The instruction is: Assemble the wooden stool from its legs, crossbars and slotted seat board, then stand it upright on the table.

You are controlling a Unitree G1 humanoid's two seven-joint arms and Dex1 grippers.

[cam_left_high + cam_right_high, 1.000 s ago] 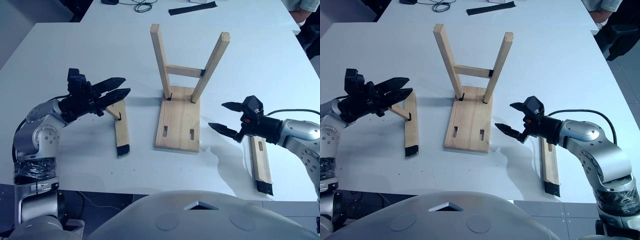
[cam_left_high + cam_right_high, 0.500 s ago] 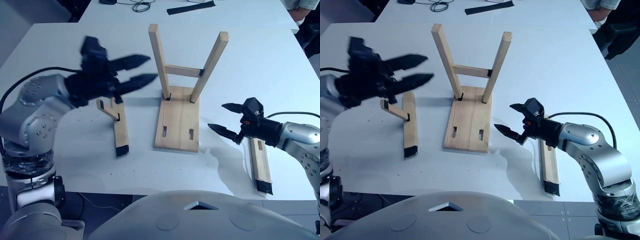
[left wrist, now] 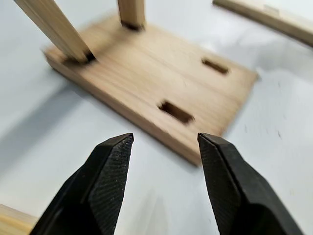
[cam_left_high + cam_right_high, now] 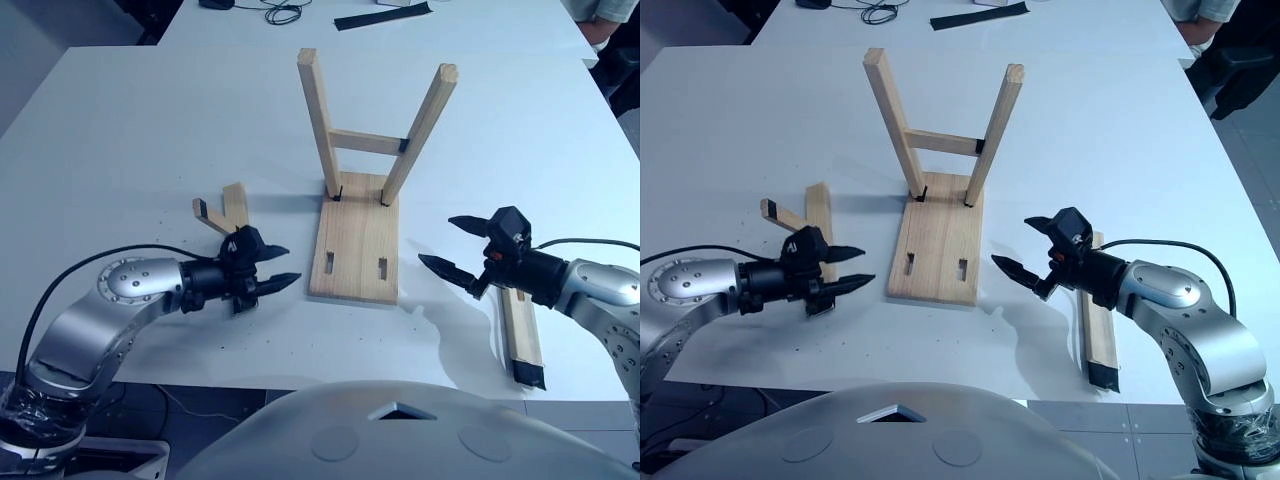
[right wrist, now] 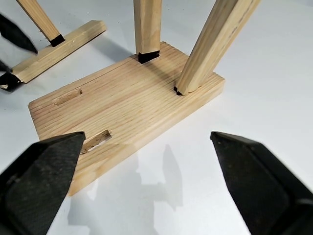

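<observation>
The slotted seat board [image 4: 356,235] lies flat on the table, two legs [image 4: 322,120] standing in its far slots and joined by a crossbar [image 4: 368,142]. Its two near slots [image 3: 175,111] are empty. A loose leg with a short crossbar stub [image 4: 234,204] lies left of the board, its near end hidden behind my left gripper [image 4: 285,266]. That gripper is open, low over the table, pointing at the board's near left corner. Another loose leg [image 4: 521,330] lies at the right. My right gripper [image 4: 438,241] is open, just right of the board, holding nothing.
The white table [image 4: 150,120] has free room on the far left and far right. Cables [image 4: 285,12] and a black strip [image 4: 385,17] lie on a second table behind. The near table edge runs just below both arms.
My left arm first rose towards the upright legs, then dropped low and now sits near the board's near left corner, over the loose leg's end. The right gripper barely shifted.
</observation>
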